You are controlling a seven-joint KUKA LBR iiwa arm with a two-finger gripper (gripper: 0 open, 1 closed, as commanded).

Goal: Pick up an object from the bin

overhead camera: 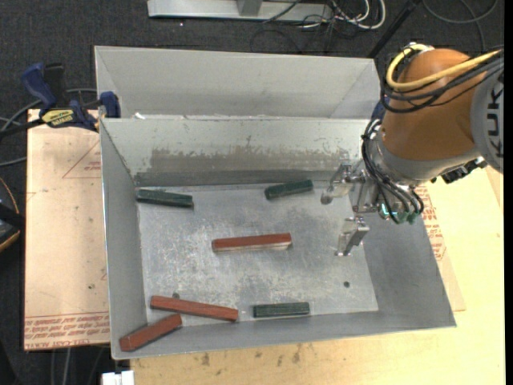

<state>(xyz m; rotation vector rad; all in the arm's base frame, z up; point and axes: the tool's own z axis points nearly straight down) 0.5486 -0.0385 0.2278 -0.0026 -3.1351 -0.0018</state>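
Note:
My gripper (341,216) hangs over the right part of the bin floor, open, with nothing between its fingers. One fingertip (348,242) points toward the front, the other (331,192) sits nearer the back wall. A short dark green bar (288,188) lies just left of the rear fingertip, close to the back wall. A longer red-brown bar (252,243) lies flat in the middle of the bin, to the left of the gripper and apart from it.
Another dark green bar (164,198) lies at the back left. A third green bar (280,310) rests near the front wall. Two red bars (194,308) (151,332) lie at the front left corner. The arm's orange cover overhangs the bin's right wall.

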